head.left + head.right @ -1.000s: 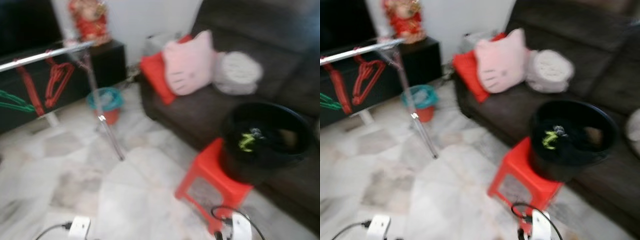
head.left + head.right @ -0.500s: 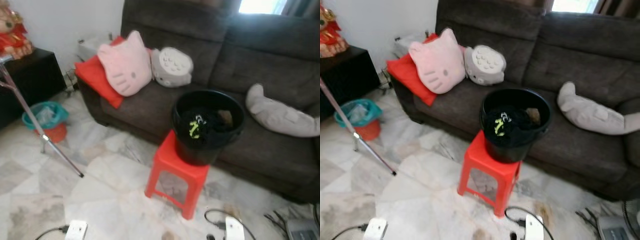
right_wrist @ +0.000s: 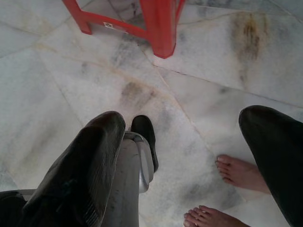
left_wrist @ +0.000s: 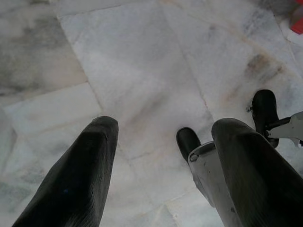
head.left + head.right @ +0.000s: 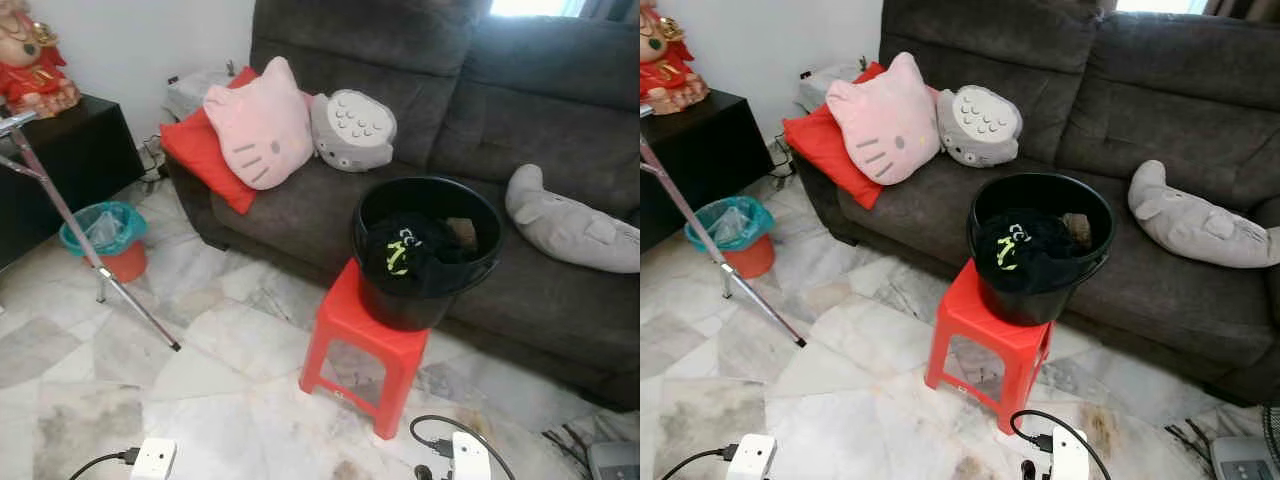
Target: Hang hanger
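Black bucket sits on top of a red plastic stool, which stands on the marble floor just in front of the dark grey sofa. Inside the bucket: dark contents with a yellow-green item near its middle; whether this is a hanger cannot be told.

On the sofa seat, toward its left end: a red cushion, a pink cat-face cushion leaning on it, and a grey round plush touching the pink one. A grey seal-shaped plush lies toward the right end.

At the left edge of the floor, the metal leg of a clothes rack slants down; a teal-lined bin stands just behind it, beside a black cabinet.

Left end effector: fingers spread apart, nothing between them, hanging over bare floor.
Right end effector: fingers spread apart, empty, over the floor near the stool's legs. A person's bare feet stand on the floor close by.
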### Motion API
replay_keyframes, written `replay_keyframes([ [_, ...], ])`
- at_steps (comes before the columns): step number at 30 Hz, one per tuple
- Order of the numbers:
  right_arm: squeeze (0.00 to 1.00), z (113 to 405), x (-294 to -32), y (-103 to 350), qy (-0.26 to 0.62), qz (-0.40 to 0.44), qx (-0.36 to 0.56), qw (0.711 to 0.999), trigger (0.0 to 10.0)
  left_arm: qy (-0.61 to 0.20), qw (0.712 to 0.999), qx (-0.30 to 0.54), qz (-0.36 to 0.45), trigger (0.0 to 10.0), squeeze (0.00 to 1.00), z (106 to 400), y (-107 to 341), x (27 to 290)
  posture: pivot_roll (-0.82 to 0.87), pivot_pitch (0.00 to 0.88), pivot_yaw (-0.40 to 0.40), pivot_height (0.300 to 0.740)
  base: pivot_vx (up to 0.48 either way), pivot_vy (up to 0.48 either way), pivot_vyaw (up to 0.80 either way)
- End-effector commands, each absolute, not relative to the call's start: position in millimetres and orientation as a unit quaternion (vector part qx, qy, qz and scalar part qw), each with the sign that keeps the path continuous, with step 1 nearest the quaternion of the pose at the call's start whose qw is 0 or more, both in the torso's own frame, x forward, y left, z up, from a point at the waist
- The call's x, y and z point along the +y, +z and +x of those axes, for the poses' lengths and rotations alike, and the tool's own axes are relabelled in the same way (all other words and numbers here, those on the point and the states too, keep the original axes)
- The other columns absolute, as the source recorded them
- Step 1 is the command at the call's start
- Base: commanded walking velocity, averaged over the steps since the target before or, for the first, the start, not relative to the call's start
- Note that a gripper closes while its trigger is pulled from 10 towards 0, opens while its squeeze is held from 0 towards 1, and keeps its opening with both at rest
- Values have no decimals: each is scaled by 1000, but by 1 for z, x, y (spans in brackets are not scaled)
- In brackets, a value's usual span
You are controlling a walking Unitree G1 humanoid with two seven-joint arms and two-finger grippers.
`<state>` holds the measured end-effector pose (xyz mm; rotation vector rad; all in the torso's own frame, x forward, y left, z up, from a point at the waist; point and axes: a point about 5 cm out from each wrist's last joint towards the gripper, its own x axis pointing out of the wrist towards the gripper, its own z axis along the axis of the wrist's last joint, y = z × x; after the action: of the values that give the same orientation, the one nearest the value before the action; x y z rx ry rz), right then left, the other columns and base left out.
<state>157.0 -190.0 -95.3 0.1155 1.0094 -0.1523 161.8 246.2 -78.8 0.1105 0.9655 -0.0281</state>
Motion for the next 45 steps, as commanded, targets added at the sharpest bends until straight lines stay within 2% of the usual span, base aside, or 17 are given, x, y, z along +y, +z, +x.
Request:
replay_keyframes([
  [1, 0, 158, -192, -95, -78, 57, 480, 872, 10000, -9, 880, 472, 53, 10000, 0, 157, -81, 247, -160, 0, -5, 740, 281, 0, 0],
  [9, 0, 158, -192, -95, -79, 58, 478, 873, 10000, -9, 879, 473, 54, 10000, 0, 157, -81, 248, -158, 0, -5, 740, 285, 0, -545],
  [22, 0, 158, -192, -94, -78, 59, 477, 873, 10000, -8, 880, 472, 55, 10000, 0, 157, -81, 248, -159, 0, -5, 740, 282, 0, 0],
  [34, 0, 158, -192, -94, -75, 55, 477, 874, 10000, -8, 881, 470, 55, 10000, 0, 157, -81, 248, -164, 0, -6, 740, 0, 0, 0],
  [40, 0, 163, -192, -91, -54, 33, 448, 892, 10000, -11, 879, 473, 55, 10000, 0, 156, -81, 248, -177, 0, -9, 740, 0, 0, 0],
  [45, 0, 165, -193, -89, -72, 35, 427, 901, 10000, -12, 879, 473, 55, 10000, 0, 155, -81, 248, -209, 0, -17, 740, 0, 0, 0],
])
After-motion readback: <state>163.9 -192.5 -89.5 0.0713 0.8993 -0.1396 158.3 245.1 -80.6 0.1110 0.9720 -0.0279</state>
